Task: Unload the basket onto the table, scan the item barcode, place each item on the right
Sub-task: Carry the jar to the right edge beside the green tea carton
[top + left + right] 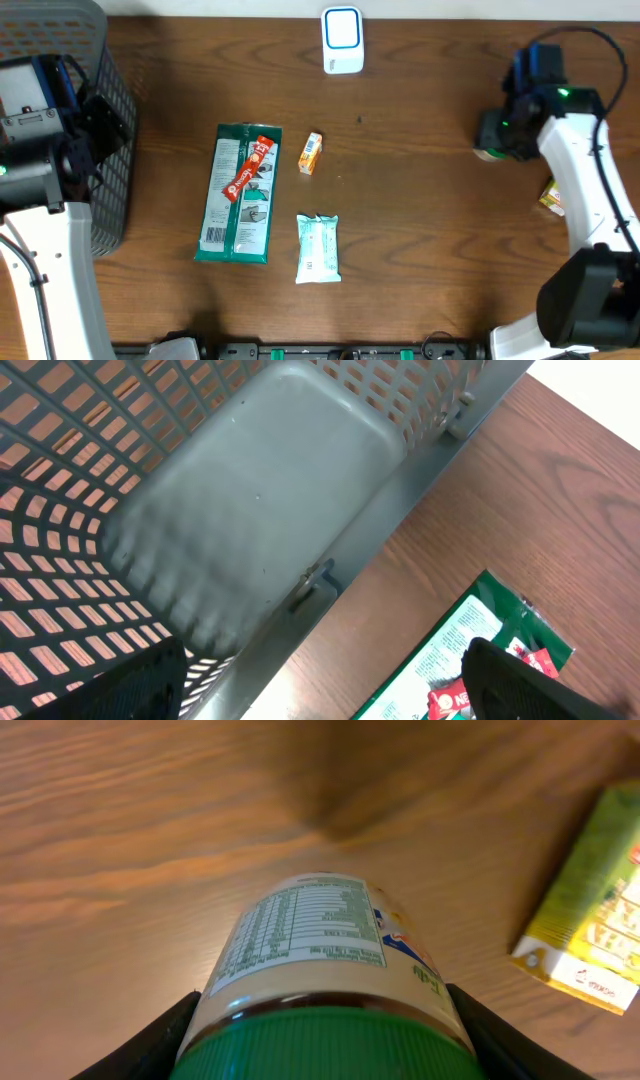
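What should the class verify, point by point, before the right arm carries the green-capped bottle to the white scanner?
1. Grip: ok. The right gripper has its fingers against both sides of the bottle.
2. Barcode found: cannot tell. Only the nutrition panel shows.
3. Route to the white scanner: ok. No item lies between.
4. Yellow carton: ok, apart from the bottle.
5. Left gripper: ok, open over the basket, far from the route.

No legible txt: jar (310, 935) label has a nutrition table, print too blurred; pack (236, 218) & red bar (250, 167) lettering too small to read
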Controlling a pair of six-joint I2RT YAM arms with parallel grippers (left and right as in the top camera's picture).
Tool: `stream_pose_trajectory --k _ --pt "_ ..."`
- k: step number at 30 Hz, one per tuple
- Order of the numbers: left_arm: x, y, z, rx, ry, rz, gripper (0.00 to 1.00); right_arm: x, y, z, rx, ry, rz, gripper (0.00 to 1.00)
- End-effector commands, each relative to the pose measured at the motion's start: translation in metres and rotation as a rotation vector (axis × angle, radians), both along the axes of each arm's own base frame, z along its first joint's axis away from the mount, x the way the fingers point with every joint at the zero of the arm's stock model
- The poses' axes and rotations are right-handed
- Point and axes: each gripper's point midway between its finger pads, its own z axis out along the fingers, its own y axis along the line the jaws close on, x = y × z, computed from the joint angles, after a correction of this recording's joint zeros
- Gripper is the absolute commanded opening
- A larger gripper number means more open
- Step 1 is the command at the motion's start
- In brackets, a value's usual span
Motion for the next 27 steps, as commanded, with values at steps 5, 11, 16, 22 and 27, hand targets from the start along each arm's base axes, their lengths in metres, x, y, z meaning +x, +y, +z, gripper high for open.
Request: stream_pose_trajectory --k 5,11,16,22,27 --pt "0.0 0.003 0.002 0.015 0.003 0.004 0.88 -0.021 -0.053 -0.042 0.018 0.027 -0.16 0.01" --pt "0.0 0.003 0.002 0.015 0.003 0.004 0.88 -0.025 -0.079 -0.069 0.01 -0.019 -0.23 0.01" --pt "0.0 0.003 0.002 0.015 0.003 0.004 0.88 -0.035 -0.1 -0.087 -0.017 -0.036 -0.3 0.01" --pt "0.0 0.003 0.002 0.015 0.003 0.005 0.88 -0.055 -0.131 -0.093 -0.059 -0.018 -0.446 0.01" --pt "0.0 0.003 0.002 0.015 0.003 0.005 0.88 -0.054 -0.133 -0.093 -0.024 -0.032 -0.471 0.39"
